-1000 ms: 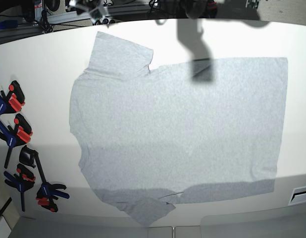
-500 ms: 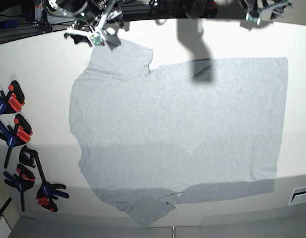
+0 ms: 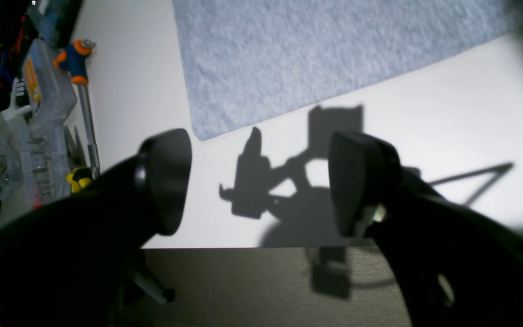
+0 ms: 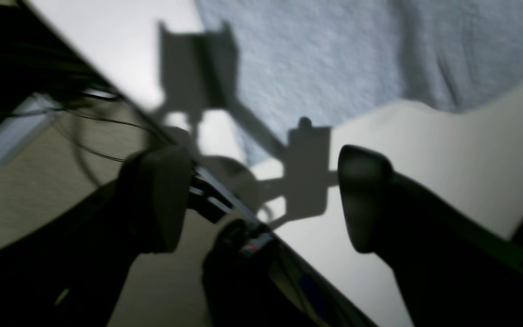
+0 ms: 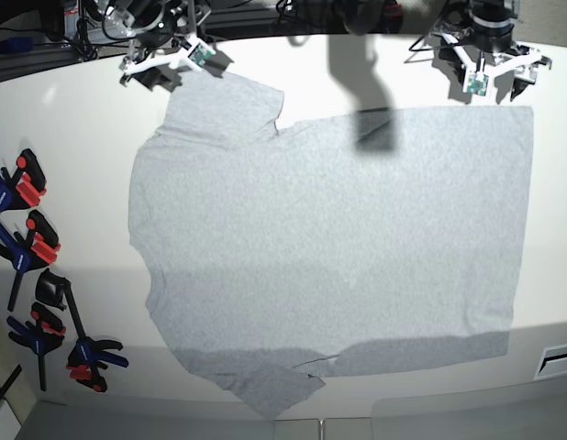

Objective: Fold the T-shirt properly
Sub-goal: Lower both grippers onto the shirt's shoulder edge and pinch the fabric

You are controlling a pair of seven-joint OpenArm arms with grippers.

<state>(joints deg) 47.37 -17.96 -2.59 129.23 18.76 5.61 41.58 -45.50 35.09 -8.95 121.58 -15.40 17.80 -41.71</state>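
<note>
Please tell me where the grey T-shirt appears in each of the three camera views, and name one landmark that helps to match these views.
Base: the T-shirt lies flat and fills the middle of the white table.
Left wrist: only one corner of it shows, at the top, beyond the open left end effector.
Right wrist: a sleeve part shows at the top, beyond the open right end effector.
Shared landmark: the table's far edge.
</note>
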